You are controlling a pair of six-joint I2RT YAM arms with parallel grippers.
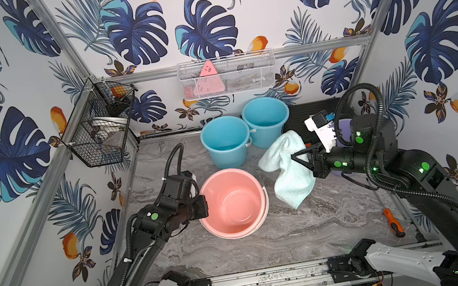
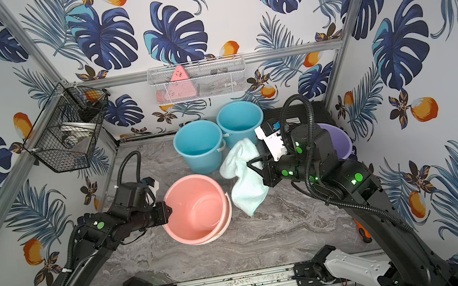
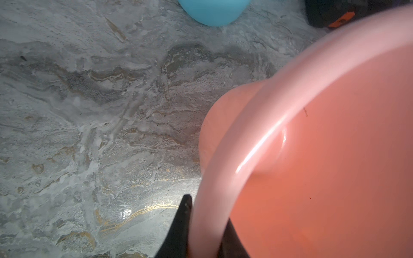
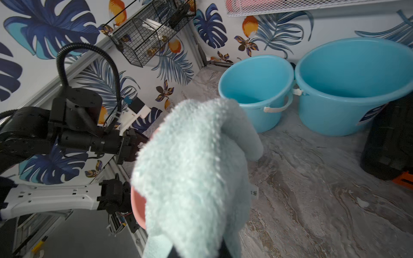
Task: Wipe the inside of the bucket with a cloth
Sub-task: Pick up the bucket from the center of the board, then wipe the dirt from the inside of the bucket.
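The left arm's fingers [image 3: 182, 225] were clamped on the rim of the round salmon-pink plastic bucket [image 1: 233, 203] on the grey marbled table [image 1: 299, 232], apparently steadying it, perhaps slightly tipped, for wiping. Just beside it hung the fluffy pale mint microfibre cloth [image 1: 290, 177], not yet inside, pinched near its middle by the right arm's closed fingers [image 1: 307, 164] so its loose folds could go in first.

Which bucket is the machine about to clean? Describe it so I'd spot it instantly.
On the grey marble table, look in front of the two blue buckets by the back wall. The pink bucket there is the only pink one, and the left gripper pinches its rim.
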